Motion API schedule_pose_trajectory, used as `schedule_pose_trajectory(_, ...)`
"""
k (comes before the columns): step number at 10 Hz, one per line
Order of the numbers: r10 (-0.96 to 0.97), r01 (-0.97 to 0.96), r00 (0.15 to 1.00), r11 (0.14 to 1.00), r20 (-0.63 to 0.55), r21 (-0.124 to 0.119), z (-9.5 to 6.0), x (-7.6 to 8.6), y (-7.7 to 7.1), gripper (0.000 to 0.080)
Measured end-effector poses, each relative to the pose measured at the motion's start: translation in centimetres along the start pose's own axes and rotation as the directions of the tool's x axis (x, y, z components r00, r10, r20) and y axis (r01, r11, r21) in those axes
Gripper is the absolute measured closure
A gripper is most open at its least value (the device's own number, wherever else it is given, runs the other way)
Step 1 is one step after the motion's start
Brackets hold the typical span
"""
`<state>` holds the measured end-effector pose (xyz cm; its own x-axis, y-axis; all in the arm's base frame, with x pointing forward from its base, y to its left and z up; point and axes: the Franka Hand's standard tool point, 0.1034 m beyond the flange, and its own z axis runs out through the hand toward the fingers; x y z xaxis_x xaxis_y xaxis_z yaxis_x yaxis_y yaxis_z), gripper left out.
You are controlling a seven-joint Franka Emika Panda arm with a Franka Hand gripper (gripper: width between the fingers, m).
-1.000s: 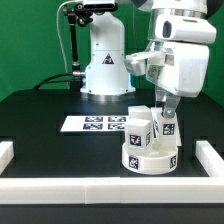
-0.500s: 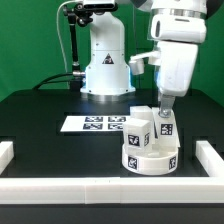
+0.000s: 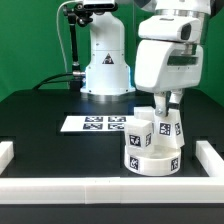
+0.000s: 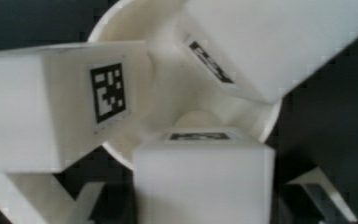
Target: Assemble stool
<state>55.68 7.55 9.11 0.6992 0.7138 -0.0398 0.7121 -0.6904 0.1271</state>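
Black table (image 3: 40, 115) fills the lower half of the frame; the seat (image 3: 150, 155) stands at lower right with legs (image 3: 140, 128) on it. Gripper (image 3: 166, 112) seems closed on one leg (image 3: 170, 125), probably screwing it; next needs steady twisting.

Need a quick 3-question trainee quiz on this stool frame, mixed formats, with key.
1. True or false: the round seat lies on the black table.
2. Multiple choice: the gripper is at
A) the marker board
B) a leg standing on the seat
C) the border rail
3. Fill in: in the exterior view, the marker board lies to the seat's ____.

Key: 1 true; 2 B; 3 left
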Motion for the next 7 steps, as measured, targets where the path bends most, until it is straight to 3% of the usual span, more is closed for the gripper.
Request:
schedule_pose_trajectory(3,0.330,-0.330,0.944,0.944,0.021,0.002,-0.05,0.50,-0.61,0.0462)
schedule_pose_trajectory(7,0.574,-0.574,0.819,0.819,0.020,0.005,-0.08,0.73,-0.93,0.0462)
